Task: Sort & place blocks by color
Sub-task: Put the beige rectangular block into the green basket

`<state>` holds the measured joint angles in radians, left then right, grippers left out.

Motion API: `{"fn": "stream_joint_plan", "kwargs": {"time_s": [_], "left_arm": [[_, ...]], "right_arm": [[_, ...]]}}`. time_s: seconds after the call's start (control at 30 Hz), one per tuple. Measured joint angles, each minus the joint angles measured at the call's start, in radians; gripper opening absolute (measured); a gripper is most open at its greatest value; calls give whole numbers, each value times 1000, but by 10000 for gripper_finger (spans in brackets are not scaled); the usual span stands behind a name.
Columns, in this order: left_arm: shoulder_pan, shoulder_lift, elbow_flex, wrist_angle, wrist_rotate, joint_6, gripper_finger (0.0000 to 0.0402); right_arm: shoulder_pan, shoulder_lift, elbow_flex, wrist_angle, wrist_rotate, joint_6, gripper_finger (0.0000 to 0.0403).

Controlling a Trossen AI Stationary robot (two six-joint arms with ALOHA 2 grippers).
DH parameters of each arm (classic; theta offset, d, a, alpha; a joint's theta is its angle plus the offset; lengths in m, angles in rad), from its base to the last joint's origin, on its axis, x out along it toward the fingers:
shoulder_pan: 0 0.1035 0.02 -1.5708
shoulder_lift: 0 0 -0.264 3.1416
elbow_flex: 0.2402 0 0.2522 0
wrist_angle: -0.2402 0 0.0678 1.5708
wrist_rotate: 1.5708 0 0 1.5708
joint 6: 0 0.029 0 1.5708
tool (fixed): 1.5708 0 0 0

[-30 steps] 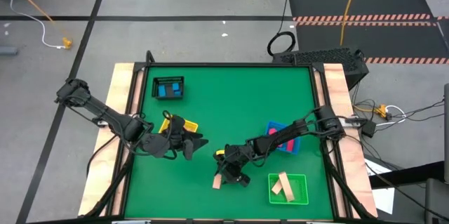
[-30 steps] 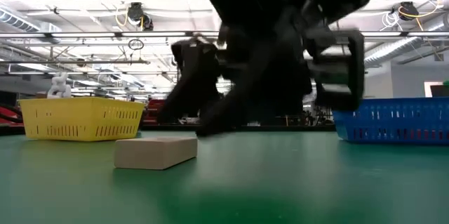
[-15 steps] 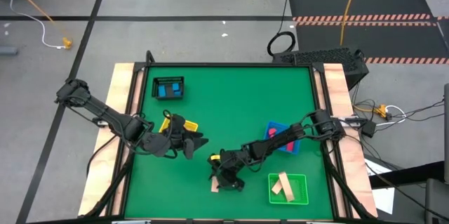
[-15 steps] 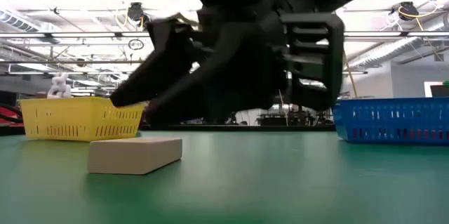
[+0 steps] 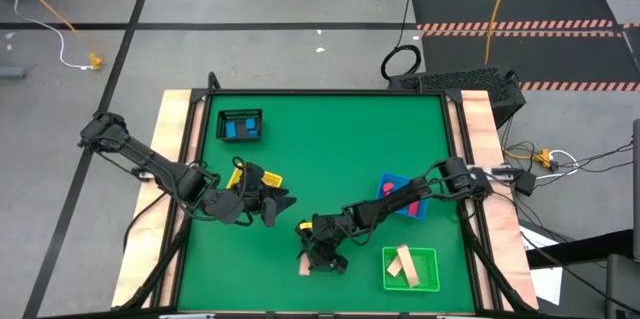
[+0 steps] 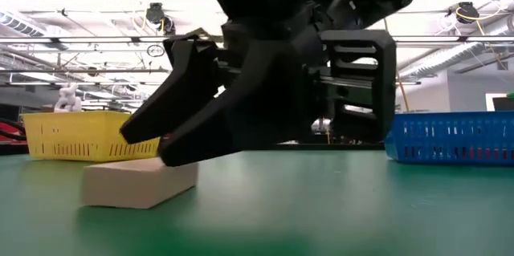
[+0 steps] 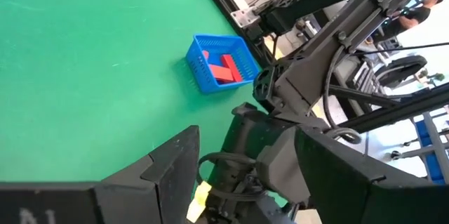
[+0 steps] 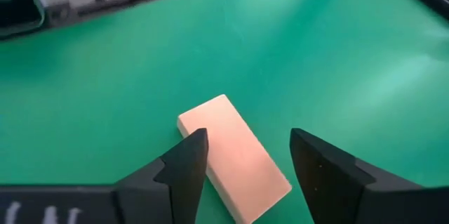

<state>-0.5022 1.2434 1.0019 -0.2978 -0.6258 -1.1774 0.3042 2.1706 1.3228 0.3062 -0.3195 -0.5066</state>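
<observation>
A pale tan block (image 8: 235, 159) lies flat on the green table (image 5: 330, 149) near its front edge, also seen as the block (image 6: 136, 184). My right gripper (image 8: 249, 140) stands open astride it, low over the table (image 5: 315, 257). My left gripper (image 5: 280, 202) hovers open and holds nothing beside the yellow tray (image 5: 243, 175). A black tray (image 5: 240, 126) holds blue blocks, a blue tray (image 7: 217, 66) holds red blocks, and a green tray (image 5: 410, 267) holds tan blocks. My right gripper has the tan block between its open fingers, which slant down from the table's right and far side. One finger (image 8: 188, 157) lies against the block's long edge (image 8: 202, 134) near its far end. The other finger (image 8: 319, 164) stands off it. The block rests flat on the table.
The right arm (image 7: 309, 76) reaches across the table's middle from the right edge. The blue tray (image 5: 405, 194) sits just behind that arm, and the green tray is close to the block on its right. Wooden rails (image 5: 178, 159) border the table's left and right sides.
My right gripper has gone toward the table's near left and sunk lower over the tan block. The block has slid flat along the table toward the left and near edge.
</observation>
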Motion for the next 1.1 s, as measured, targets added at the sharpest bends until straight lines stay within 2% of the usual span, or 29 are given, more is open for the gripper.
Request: {"fn": "stream_joint_plan", "kwargs": {"time_s": [0.13,0.4,0.6,0.67,0.8,1.1], "left_arm": [[0,0,0,2,0,-7,234],[0,0,0,3,8,-22,234],[-2,0,0,3,42,-36,234],[-2,0,0,3,49,-36,234],[-2,0,0,4,49,-35,234],[-4,0,0,2,53,-32,234]], "right_arm": [[-1,31,3,8,-6,104,192],[-2,27,1,-13,4,513,192],[-3,27,1,-150,4,833,192],[-9,26,1,-172,0,895,192],[-18,6,-1,-176,-2,891,191],[-28,-138,-8,-229,53,713,192]]}}
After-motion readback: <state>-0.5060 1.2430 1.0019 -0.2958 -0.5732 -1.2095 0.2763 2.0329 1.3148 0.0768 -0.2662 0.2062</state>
